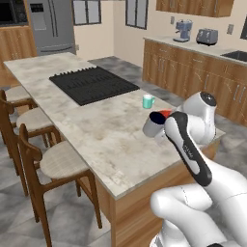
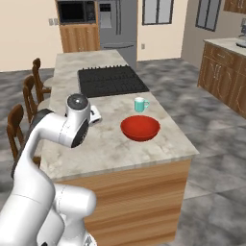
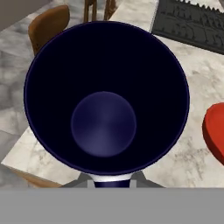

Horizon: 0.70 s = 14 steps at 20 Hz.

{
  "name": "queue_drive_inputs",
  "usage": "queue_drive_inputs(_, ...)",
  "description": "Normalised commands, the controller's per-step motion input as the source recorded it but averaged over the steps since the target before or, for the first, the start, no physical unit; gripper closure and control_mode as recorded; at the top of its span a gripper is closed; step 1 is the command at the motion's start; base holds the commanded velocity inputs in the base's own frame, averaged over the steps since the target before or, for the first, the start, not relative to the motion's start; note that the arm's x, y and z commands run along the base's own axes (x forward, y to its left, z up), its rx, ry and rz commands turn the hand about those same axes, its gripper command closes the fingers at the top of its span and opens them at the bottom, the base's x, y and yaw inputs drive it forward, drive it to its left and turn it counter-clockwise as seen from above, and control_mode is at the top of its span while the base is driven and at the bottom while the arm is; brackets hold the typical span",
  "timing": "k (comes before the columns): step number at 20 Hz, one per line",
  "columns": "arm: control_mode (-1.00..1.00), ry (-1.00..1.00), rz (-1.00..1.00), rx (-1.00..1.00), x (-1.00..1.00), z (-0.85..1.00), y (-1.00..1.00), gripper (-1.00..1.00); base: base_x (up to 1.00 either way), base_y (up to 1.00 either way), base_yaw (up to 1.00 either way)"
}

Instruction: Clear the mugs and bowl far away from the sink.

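The dark grey-blue mug (image 3: 107, 98) is held by its handle in the closed tool (image 3: 109, 178), raised over the near surface (image 1: 111, 140). It could slip if tilted. Beyond, one red bowl (image 2: 140, 128) and one teal mug (image 2: 140, 104) are seen; two mugs are counted in all.

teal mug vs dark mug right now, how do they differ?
Colour: the teal mug is light teal with a white inside; the dark mug is dark inside with a pale grey outside. Place: the teal mug stands free on the counter near the cooktop; the dark mug is gripped in the end effector, which is shut on its handle. Pose: the teal mug is upright, the dark mug looks tilted. Both are small beside the red bowl.
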Motion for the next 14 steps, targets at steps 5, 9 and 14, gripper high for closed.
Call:
queue_drive_inputs(5,-1.0,0.06,0.02,-0.1,0.21,-0.16,0.34,1.0,0.0,0.0,0.0)
queue_drive_inputs(9,-1.0,0.14,0.0,-0.1,0.45,-0.24,0.21,1.0,0.0,0.0,0.0)
queue_drive_inputs(14,-1.0,0.15,0.0,-0.04,0.5,-0.22,0.01,1.0,0.0,0.0,0.0)
